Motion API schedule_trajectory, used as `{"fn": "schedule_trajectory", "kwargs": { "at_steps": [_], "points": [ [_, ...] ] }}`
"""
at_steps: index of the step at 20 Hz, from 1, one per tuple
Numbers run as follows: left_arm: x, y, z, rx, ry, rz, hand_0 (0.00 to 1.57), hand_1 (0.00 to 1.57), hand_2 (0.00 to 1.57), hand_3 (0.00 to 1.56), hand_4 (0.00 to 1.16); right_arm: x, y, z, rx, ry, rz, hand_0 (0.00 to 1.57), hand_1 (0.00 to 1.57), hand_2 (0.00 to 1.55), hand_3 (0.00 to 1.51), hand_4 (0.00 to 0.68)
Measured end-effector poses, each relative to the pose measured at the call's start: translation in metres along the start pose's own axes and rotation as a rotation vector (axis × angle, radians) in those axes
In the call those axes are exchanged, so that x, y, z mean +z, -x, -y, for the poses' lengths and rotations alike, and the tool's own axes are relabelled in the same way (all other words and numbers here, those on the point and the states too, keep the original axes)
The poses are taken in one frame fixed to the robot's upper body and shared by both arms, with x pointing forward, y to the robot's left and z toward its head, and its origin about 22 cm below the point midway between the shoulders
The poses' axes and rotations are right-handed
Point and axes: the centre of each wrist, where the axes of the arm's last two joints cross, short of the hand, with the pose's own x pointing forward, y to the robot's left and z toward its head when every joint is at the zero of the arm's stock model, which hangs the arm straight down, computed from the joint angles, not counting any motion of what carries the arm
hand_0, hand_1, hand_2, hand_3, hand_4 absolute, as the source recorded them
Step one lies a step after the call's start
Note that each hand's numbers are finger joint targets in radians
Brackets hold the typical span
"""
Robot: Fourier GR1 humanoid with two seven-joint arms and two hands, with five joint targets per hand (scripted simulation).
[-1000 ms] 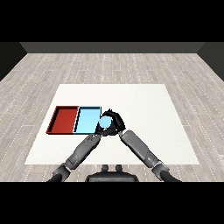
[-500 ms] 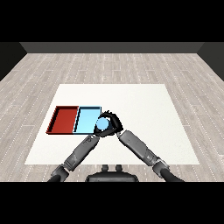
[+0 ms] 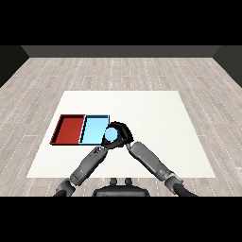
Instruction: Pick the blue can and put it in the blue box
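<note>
Blue can (image 3: 110, 135) within right hand (image 3: 121, 133)

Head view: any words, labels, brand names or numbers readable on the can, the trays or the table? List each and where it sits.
None can be read.
blue can: plain blue top showing, no label visible; the right hand curled round it hides its side.
red tray: no markings.
light blue tray: no markings.
white table: no text.
</note>
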Motion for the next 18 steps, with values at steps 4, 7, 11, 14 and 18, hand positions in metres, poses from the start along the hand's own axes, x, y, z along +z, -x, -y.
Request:
{"fn": "schedule_trajectory", "kwargs": {
  "at_steps": [4,7,11,14,18],
  "points": [
    [-0.0011,0.0002,0.0009,0.036,-0.026,-0.034,1.57,1.57,1.54,1.47,0.66,-0.0047,-0.0021,0.0033,-0.050,0.019,-0.012,1.25,1.25,1.30,1.22,0.275],
    [-0.0030,0.0025,-0.0004,0.054,-0.021,-0.050,1.57,1.57,1.52,1.45,1.10,-0.0048,-0.0006,0.0050,-0.086,0.029,-0.020,0.00,0.00,0.00,0.00,0.000],
    [-0.0032,0.0037,0.0024,0.069,-0.013,-0.061,1.57,1.57,1.52,1.45,1.10,-0.0026,-0.0019,0.0070,-0.096,0.039,-0.031,0.00,0.00,0.00,0.00,0.000],
    [-0.0076,0.0039,0.0021,0.068,-0.020,-0.066,1.57,1.57,1.54,1.48,1.13,-0.0045,-0.0025,0.0101,-0.102,0.042,-0.032,0.00,0.00,0.00,0.00,0.000],
    [-0.0089,0.0053,-0.0025,0.060,-0.016,-0.072,1.57,1.57,1.56,1.49,1.14,0.0037,-0.0049,0.0090,-0.109,0.041,-0.026,0.00,0.00,0.00,0.00,0.000]
  ]
}}
